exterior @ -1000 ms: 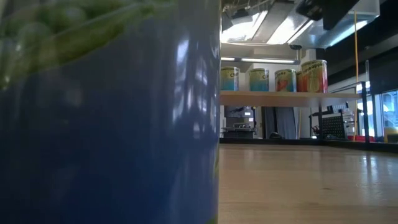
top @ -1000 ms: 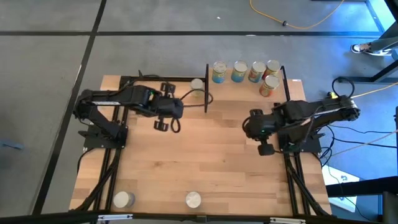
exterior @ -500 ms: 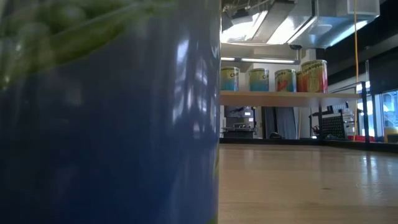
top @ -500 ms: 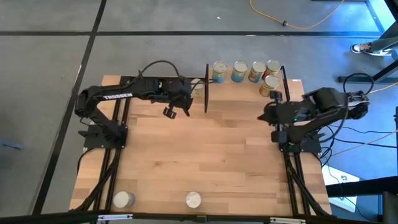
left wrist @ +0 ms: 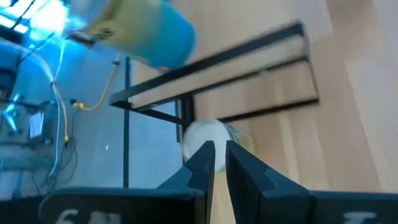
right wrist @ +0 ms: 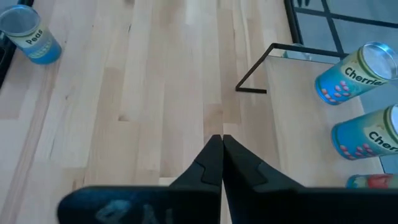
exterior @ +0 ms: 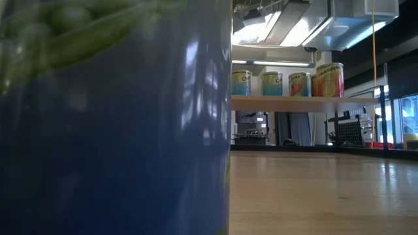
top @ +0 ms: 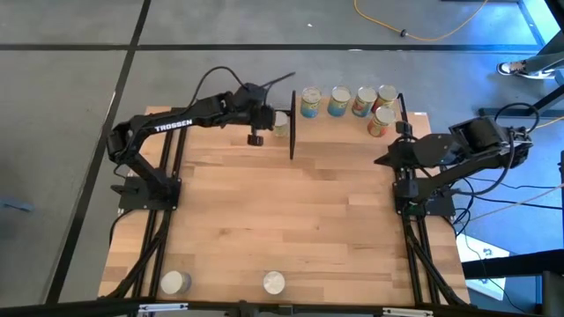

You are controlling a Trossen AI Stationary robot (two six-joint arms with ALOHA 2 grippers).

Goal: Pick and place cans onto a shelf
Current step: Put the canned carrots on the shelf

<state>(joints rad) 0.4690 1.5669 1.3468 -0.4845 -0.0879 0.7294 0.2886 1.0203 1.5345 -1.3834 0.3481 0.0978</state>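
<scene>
The raised light-wood shelf on thin black posts (top: 348,123) stands at the table's far edge and carries five small tin cans with silvery tops (top: 338,101), four in a row and an orange-labelled one (top: 381,122) just in front. A sixth can (top: 280,124) sits on the pale wooden tabletop (top: 282,211) just left of the shelf's post, and the left gripper (top: 256,137) hovers beside it, fingers slightly parted, holding nothing. The right gripper (top: 400,130), fingers pressed together and empty, hangs near the shelf's right end. Two more cans (top: 275,283) stand at the near edge.
</scene>
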